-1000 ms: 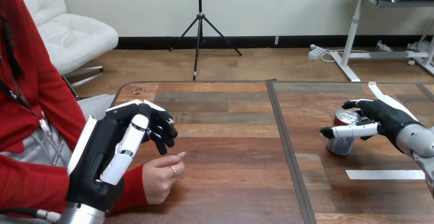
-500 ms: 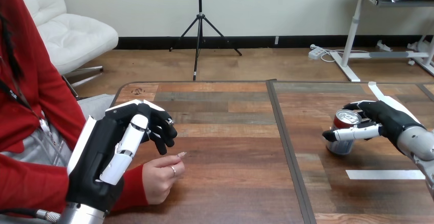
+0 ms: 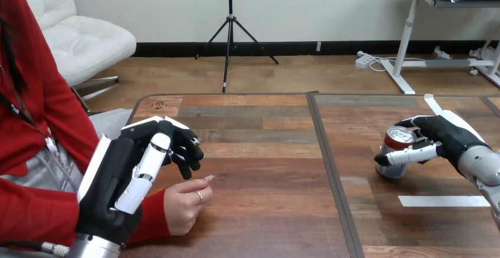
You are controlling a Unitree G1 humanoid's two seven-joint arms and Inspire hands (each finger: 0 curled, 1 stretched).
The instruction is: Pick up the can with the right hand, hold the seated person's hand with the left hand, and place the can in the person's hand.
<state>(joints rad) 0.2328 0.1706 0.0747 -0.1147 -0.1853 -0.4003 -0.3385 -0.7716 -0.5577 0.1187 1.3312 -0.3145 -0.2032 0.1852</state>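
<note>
- Biggest worry first: the right hand (image 3: 439,137) has its thumb across the front of the can (image 3: 394,158) and its fingers curled behind it, but the grip looks high and shallow. A lift from here could let the can slip or tip.
- Next risk: the can stands upright on the right half of the table, well apart from the person's hand (image 3: 187,202) at the left. That is a long carry for a doubtful grip.
- The left hand (image 3: 127,175) hovers over the person's wrist, fingers loosely bent and closed on nothing. If the can arrives before this hand takes hold, the receiving hand has no support.
- Smaller snag: the person's hand rests loosely curled on the wood, so there is no open palm for the can yet.
- The surface: the wooden table (image 3: 265,211) is flat, with a dark seam (image 3: 330,169) between its halves. A dragged can could catch there.
- Room to work: the middle lies free, and a white tape strip (image 3: 442,201) lies just beside the can.
</note>
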